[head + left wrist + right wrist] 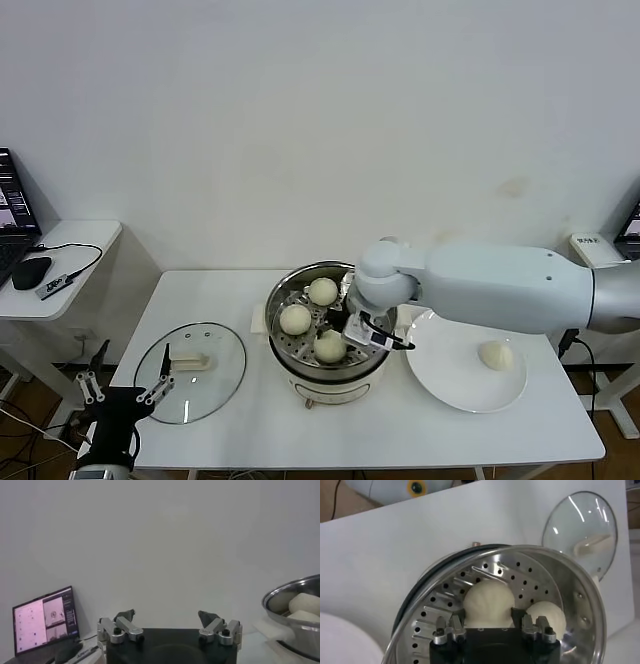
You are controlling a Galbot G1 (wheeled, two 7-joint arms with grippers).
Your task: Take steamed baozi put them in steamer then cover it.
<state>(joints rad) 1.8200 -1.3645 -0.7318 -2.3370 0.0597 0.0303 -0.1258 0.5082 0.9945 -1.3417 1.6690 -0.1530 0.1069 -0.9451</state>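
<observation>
White wall is standing behind a white table. On the table the steamer is sitting in the middle. Three baozi are lying on its holed tray: one at the far side, one at the left, and one at the near side.

The right gripper is reaching down into the steamer from the right. In the right wrist view its fingers are sitting on both sides of the near baozi. They look like they are touching it, but the right gripper is opening around that bun, which is resting on the tray.

A fourth baozi is lying on a white plate just to the right of the steamer.

The cover is lying flat on the table to the left of the steamer, handle up.

The left gripper is waiting at the near left corner of the table, near the cover's edge. Its fingers are spread wide and holding nothing.

A small side table with a laptop is standing far to the left.
</observation>
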